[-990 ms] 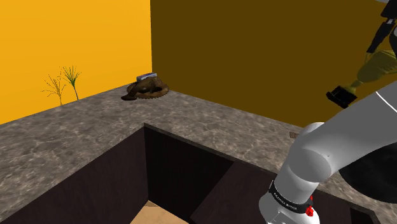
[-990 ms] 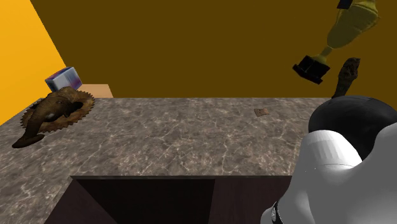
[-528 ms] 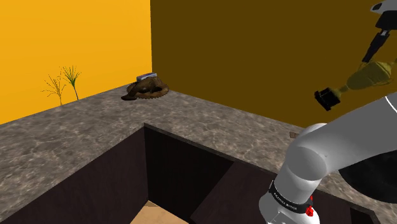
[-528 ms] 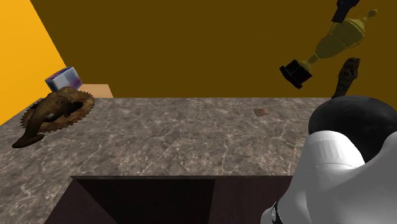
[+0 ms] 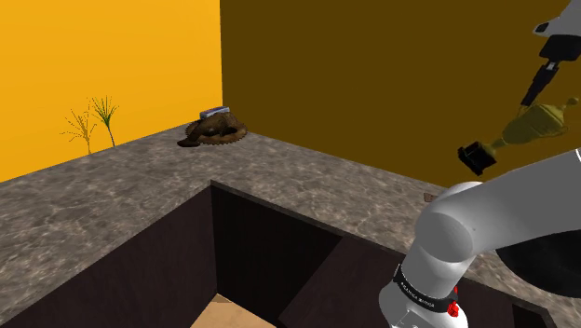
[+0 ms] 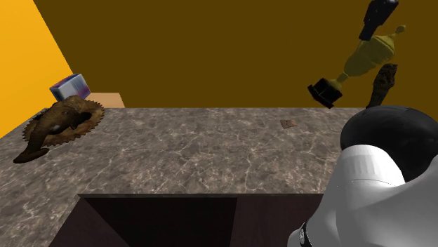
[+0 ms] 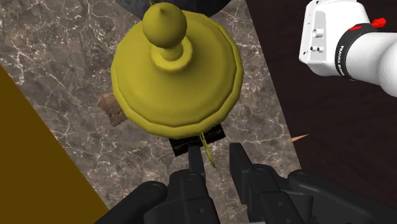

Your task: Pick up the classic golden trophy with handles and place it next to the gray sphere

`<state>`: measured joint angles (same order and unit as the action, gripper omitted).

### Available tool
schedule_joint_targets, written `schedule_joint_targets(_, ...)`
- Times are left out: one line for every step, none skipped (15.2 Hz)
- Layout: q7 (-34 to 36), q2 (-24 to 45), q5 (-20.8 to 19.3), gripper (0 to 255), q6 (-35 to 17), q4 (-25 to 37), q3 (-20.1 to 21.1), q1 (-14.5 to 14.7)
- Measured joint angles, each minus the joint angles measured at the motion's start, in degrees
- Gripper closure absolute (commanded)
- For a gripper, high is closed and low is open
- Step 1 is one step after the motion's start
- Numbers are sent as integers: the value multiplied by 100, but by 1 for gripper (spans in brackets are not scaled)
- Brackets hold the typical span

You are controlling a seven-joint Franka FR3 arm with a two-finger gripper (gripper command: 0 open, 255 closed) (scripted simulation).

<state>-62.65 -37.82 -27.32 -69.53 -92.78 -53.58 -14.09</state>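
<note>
The golden trophy (image 6: 368, 59) hangs tilted high above the marbled counter (image 6: 210, 151), its black base (image 6: 324, 91) pointing down toward the second exterior view's left. My gripper (image 6: 372, 24) sits just above its cup, shut on one thin handle. In the shoulder view the trophy (image 5: 535, 124) dangles below the gripper (image 5: 542, 79) at the far right. Looking along the gripper (image 7: 216, 156), I see the trophy's lid and knob (image 7: 175, 70) from above, with a thin golden handle between the fingers. A dark round shape (image 7: 130, 6) peeks out beyond the lid; I cannot tell what it is.
A brown toothed disc-like object (image 6: 60, 123) and a small box (image 6: 70, 88) sit at the counter's far corner. A small brown tile (image 6: 288, 123) lies mid-counter, and a dark brown figure (image 6: 382, 84) stands behind the arm. A deep dark recess (image 5: 251, 261) opens in the near counter.
The gripper has come down slightly and the trophy has swung from steeply hanging to more sideways, its base drifting toward the left of both exterior views.
</note>
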Motion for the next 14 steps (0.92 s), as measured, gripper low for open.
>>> schedule_joint_targets(16, -47, -23, 255, -71, -110, -1, -26)
schedule_joint_targets(42, -93, -41, 255, -129, -216, 17, -58)
schedule_joint_targets(53, -152, -71, 255, -186, -329, 30, -99)
schedule_joint_targets(76, -190, -88, 255, -252, -429, 29, -119)
schedule_joint_targets(97, -246, -111, 255, -305, -542, 50, -161)
schedule_joint_targets(118, -289, -133, 255, -376, -650, 47, -185)
schedule_joint_targets(146, -328, -148, 255, -438, -753, 56, -209)
schedule_joint_targets(166, -377, -175, 255, -512, -873, 53, -238)
schedule_joint_targets(179, -435, -212, 255, -600, -1009, 38, -271)
schedule_joint_targets(198, -466, -229, 255, -656, -1095, 34, -289)
schedule_joint_targets(206, -493, -252, 255, -723, -1177, 10, -298)
schedule_joint_targets(224, -531, -273, 255, -783, -1273, 5, -321)
schedule_joint_targets(239, -567, -295, 255, -836, -1362, 3, -345)
schedule_joint_targets(260, -615, -320, 255, -895, -1470, 9, -380)
